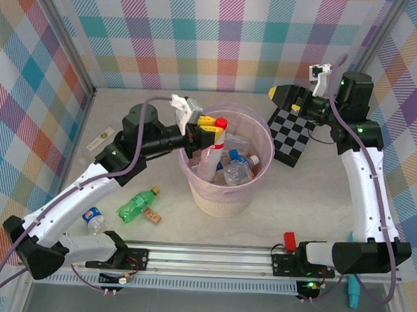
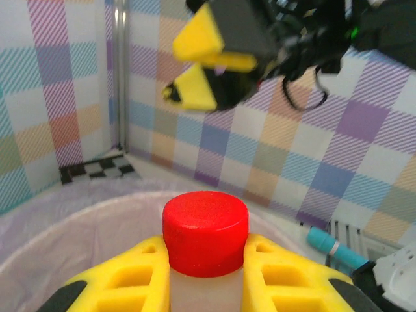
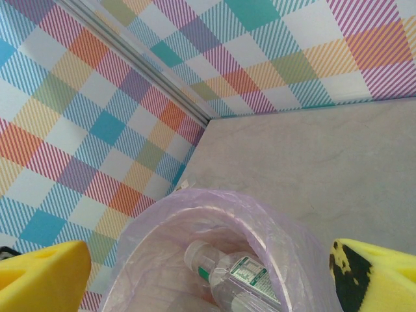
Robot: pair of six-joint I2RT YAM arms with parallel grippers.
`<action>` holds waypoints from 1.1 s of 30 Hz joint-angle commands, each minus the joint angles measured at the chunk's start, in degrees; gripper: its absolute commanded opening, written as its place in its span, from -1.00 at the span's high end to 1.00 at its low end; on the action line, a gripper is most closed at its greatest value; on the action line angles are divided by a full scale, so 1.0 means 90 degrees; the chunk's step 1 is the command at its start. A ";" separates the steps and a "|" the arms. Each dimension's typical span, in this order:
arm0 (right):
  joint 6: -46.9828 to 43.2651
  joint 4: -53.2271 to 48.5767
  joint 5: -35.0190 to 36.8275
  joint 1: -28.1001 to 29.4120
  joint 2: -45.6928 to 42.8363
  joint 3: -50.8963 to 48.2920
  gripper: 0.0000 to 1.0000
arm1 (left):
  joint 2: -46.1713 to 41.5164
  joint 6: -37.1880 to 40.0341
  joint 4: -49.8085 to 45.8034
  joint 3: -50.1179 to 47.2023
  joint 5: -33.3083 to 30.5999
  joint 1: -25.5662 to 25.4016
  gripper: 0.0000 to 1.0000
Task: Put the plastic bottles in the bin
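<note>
Top external view: a red-capped bottle (image 1: 214, 151) is held by the clenched left pincer (image 1: 211, 126) over the bin (image 1: 220, 202), where other bottles (image 1: 235, 173) are seen. The right pincer (image 1: 278, 95) is spread wide beside the checkerboard (image 1: 290, 139).

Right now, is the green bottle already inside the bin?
No: the green bottle lies on the table, outside the bin and to its left.

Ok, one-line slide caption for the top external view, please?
Left gripper shut on a red-capped clear plastic bottle above the pink-lined cream round bin; a green plastic bottle lies on the table.
</note>
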 commanded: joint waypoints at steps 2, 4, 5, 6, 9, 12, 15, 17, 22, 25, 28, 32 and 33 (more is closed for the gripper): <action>-0.0077 0.0035 0.0027 0.0011 -0.0087 -0.0029 -0.89 | -0.0378 0.0038 0.0428 -0.0465 -0.0180 -0.0025 0.84; -0.0049 0.0081 0.0017 0.0009 -0.0077 -0.0058 -0.89 | -0.0432 0.0032 0.0274 -0.0609 -0.0208 -0.0019 0.76; -0.0038 0.0088 0.0011 0.0005 -0.0053 -0.0064 -0.89 | -0.0436 0.0037 0.0143 -0.0633 -0.0177 -0.0020 0.67; -0.0031 0.0094 -0.0002 0.0009 -0.0049 -0.0079 -0.89 | -0.0420 0.0050 -0.0034 -0.0611 -0.0127 -0.0014 0.54; -0.0039 0.0099 0.0009 0.0011 -0.0026 -0.0087 -0.89 | -0.0425 0.0124 -0.0483 -0.0453 -0.0025 -0.0015 0.11; -0.0031 0.0114 -0.0012 0.0013 0.0010 -0.0089 -0.89 | -0.0400 0.0096 -0.0590 -0.0174 0.0009 -0.0016 -0.25; -0.0022 0.0114 -0.0030 0.0007 0.0049 -0.0079 -0.89 | -0.0282 -0.0067 -0.0536 0.0195 0.0127 -0.0017 -0.48; -0.0036 0.0100 -0.0024 0.0006 0.0067 -0.0084 -0.89 | -0.0136 -0.0306 -0.0415 0.0442 0.0148 -0.0022 -0.51; -0.0108 -0.0013 0.0022 0.0013 0.0116 -0.0074 -0.89 | 0.0666 -0.1152 -0.0628 0.1614 -0.0346 -0.0014 -0.25; -0.0083 -0.0004 -0.0010 0.0012 0.0118 -0.0089 -0.89 | 0.1332 -0.1384 -0.1157 0.2507 -0.0469 -0.0022 -0.06; -0.0077 -0.0015 -0.0086 0.0013 0.0130 -0.0098 -0.88 | 0.1871 -0.1295 -0.1738 0.3004 -0.0747 -0.0022 0.13; -0.0097 -0.0041 -0.0107 0.0022 0.0137 -0.0179 -0.88 | 0.2460 -0.1304 -0.1952 0.3338 -0.0742 -0.0021 0.32; -0.0107 -0.0034 -0.0109 0.0023 0.0133 -0.0213 -0.88 | 0.2616 -0.1342 -0.1946 0.3418 -0.0600 -0.0013 0.34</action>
